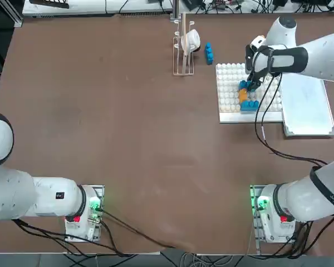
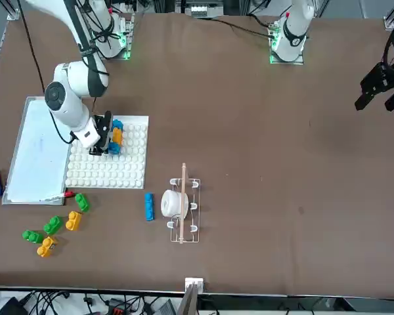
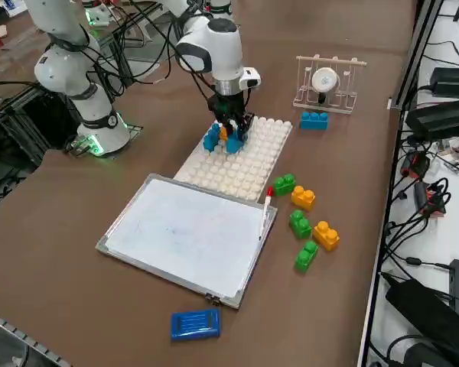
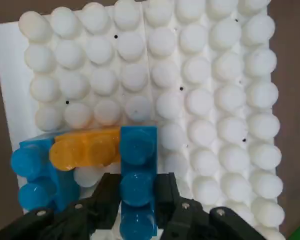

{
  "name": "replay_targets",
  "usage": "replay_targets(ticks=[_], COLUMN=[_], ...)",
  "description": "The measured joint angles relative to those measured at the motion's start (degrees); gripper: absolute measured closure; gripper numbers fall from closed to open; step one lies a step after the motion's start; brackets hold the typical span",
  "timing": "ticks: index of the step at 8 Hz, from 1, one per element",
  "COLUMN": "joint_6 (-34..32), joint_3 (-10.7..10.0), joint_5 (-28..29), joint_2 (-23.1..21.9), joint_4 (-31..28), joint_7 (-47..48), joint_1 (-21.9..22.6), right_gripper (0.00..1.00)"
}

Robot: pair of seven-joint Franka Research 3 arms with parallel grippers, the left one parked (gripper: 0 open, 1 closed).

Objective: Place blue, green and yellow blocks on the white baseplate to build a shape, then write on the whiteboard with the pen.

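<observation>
The white baseplate [image 1: 229, 78] carries three bricks: a blue brick [image 4: 137, 182] gripped between the jaws of the right gripper [image 4: 136, 200], an orange brick [image 4: 85, 148] touching it, and a second blue brick [image 4: 32, 175] at the orange one's other end; the gripper points down over that cluster near the plate's edge; the wire rack [image 3: 327, 86] at the far side of the desk [image 1: 100, 122] holds one white disc [image 3: 324, 79], with a loose blue brick [image 3: 314, 120] just beside it; the whiteboard [image 3: 191, 233] lies touching the baseplate, and the pen [image 3: 265, 205], red tip toward the plate, rests along the board's short edge; past the pen lie three green bricks [image 3: 301, 223] and two orange ones [image 3: 326, 235], scattered close together; a smooth blue slab [image 3: 194, 323] sits alone near the board's corner.
</observation>
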Motion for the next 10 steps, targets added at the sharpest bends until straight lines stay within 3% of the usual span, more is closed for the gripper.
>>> replay_targets(ticks=[10], joint_6=[2.01], joint_3=[-0.04], joint_5=[-0.34], joint_2=[2.05], joint_4=[0.13], joint_7=[-4.24], joint_1=[-0.09], right_gripper=[0.62])
